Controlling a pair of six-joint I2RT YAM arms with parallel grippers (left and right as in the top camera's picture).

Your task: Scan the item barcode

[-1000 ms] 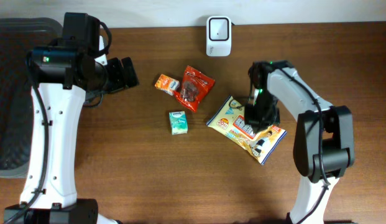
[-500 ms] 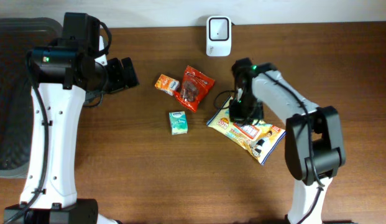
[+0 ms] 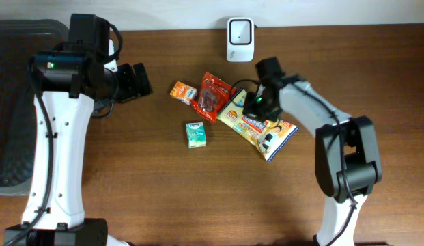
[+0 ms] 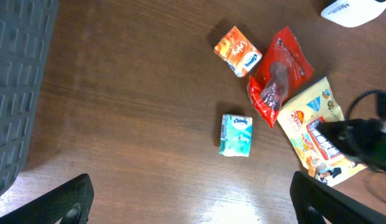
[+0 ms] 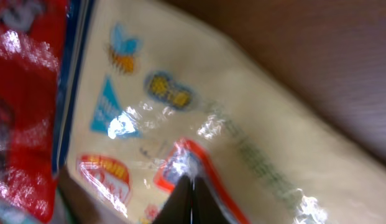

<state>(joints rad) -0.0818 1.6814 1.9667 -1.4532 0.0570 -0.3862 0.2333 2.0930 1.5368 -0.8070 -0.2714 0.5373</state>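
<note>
The right gripper [image 3: 255, 105], shut and empty, pushes the yellow snack bag [image 3: 272, 134] along the table just short of the white scanner [image 3: 239, 31] at the tabletop's [image 3: 198, 198] far edge, the bag's corner against a red packet [image 3: 213, 96]. The left gripper [image 3: 137, 80] hangs wide open at left; bare wood spreads in front.

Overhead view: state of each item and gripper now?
red snack packet: flat, free
yellow snack bag: flat, pushed, touching red snack packet
orange packet: flat, free
teal tissue pack: flat, free
white scanner: nothing at it
left gripper: open, empty
right gripper: shut, empty, against yellow snack bag
</note>
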